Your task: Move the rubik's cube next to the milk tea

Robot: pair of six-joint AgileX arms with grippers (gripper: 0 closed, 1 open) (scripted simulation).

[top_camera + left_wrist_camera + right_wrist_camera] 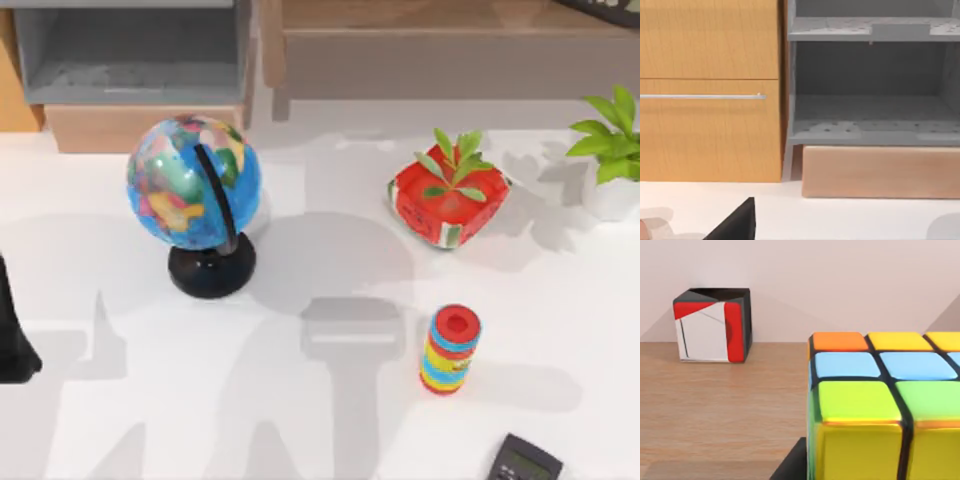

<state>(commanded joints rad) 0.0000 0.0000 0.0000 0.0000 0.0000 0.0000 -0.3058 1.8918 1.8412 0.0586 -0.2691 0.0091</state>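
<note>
the rubik's cube (pixel 880 405) sits close before the right wrist camera on a wooden shelf (pixel 720 405); right gripper's state cannot be told. approach squarely and grip opposite faces.

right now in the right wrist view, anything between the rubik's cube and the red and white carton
Nothing. In the right wrist view the stretch of wooden surface between the rubik's cube and the red and white carton is bare.

One globe (pixel 193 185) — two potted plants (pixel 448 195) (pixel 610 150) — one rubik's cube (pixel 880 405)
</note>
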